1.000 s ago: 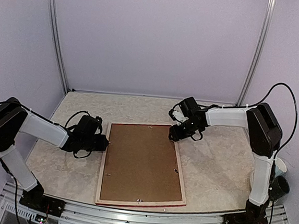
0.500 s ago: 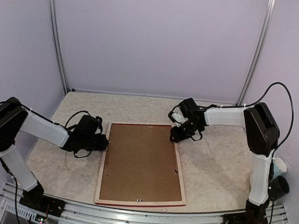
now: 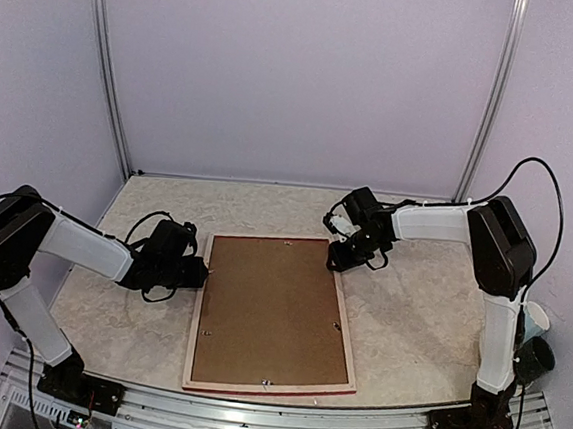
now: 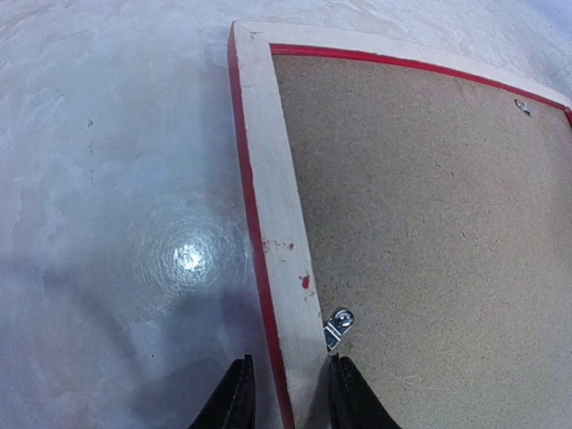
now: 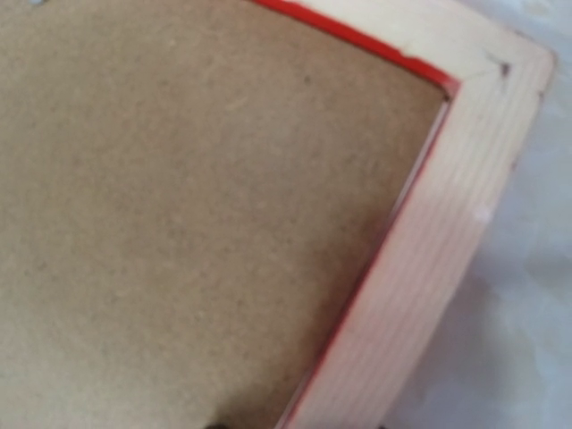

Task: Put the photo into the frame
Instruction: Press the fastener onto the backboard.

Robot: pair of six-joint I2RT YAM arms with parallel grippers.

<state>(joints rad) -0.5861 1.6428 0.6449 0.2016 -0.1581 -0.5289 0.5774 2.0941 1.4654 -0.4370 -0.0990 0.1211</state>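
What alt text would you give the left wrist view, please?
The frame lies face down on a pale marbled table, its brown backing board up. Two black fingers of the left gripper straddle its pale wood rail, beside a metal clip.

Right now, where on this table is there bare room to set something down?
Bare table lies behind the frame, and between it and the right arm's base. Crowded: left pincer at its left rail, right pincer at its far right corner.

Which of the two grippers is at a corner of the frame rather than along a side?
The right gripper, at the far right corner of the frame. The left gripper sits partway along the left long side, fingers astride that rail.
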